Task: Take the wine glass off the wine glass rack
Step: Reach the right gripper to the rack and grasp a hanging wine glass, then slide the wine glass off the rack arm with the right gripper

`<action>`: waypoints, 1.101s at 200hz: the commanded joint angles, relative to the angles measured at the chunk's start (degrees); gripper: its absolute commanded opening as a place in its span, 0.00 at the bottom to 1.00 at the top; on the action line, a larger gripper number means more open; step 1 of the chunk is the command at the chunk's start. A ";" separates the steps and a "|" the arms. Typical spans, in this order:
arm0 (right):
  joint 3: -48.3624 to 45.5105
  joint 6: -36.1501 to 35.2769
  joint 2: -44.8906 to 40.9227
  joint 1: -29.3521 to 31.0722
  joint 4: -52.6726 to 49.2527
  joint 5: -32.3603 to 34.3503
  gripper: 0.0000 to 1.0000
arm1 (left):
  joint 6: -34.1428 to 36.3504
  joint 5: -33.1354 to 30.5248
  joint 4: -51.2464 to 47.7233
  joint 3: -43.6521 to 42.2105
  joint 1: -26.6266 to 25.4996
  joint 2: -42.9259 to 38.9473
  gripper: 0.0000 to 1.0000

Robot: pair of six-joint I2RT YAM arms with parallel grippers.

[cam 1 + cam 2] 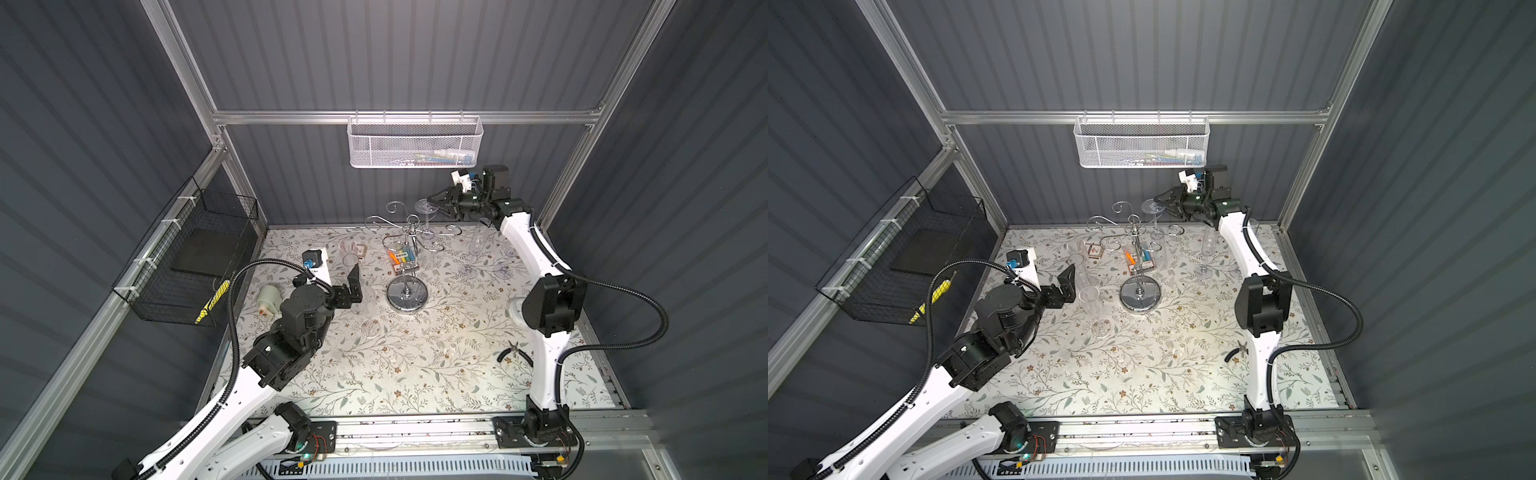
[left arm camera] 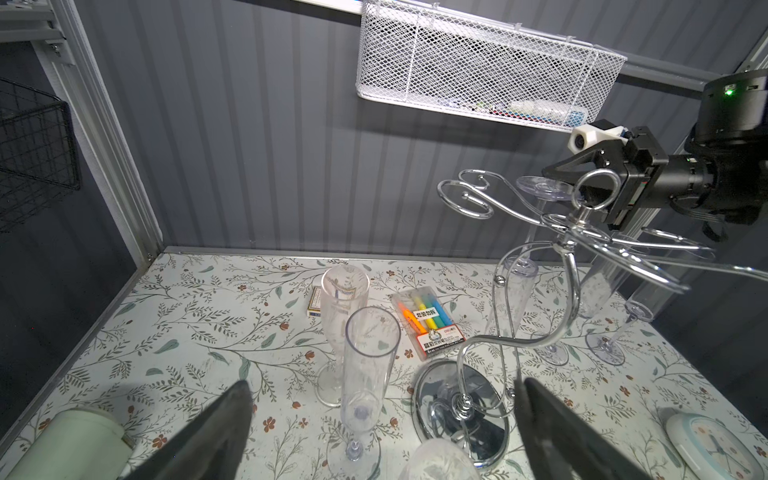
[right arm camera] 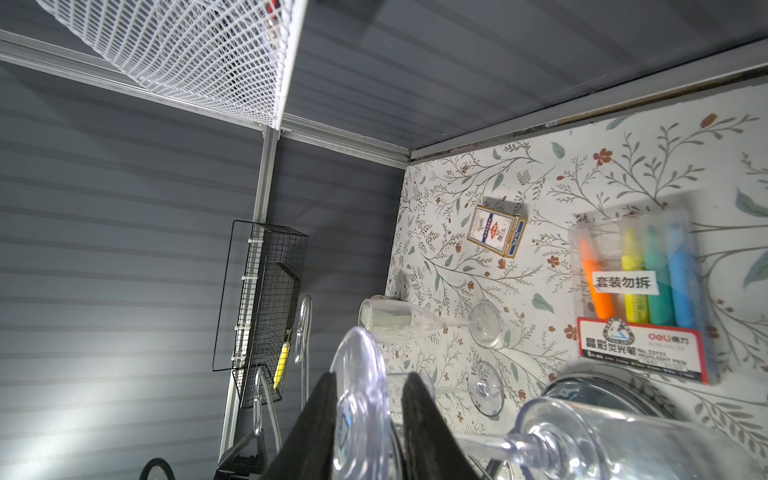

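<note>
Your right claw (image 3: 369, 384) is part open around the round foot of the wine glass (image 3: 353, 353), which hangs bowl-down at the rear scroll arms of the wine glass rack (image 1: 409, 297). Your left claw (image 2: 382, 386) gapes wide, well above the tabletop (image 1: 415, 374).

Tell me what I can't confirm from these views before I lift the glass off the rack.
- Right wrist view: whether the right gripper really pinches the wine glass foot; its transparency hides contact.
- In a top view: which wine glass rack scroll holds it; the wires are too thin and the gripper overlaps them.
- In both top views: the white mesh basket contents; the mesh blurs them.
</note>
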 commanded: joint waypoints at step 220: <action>-18.04 2.78 -11.77 -1.53 10.20 0.85 0.26 | -2.15 1.40 -2.11 1.10 0.27 -0.73 1.00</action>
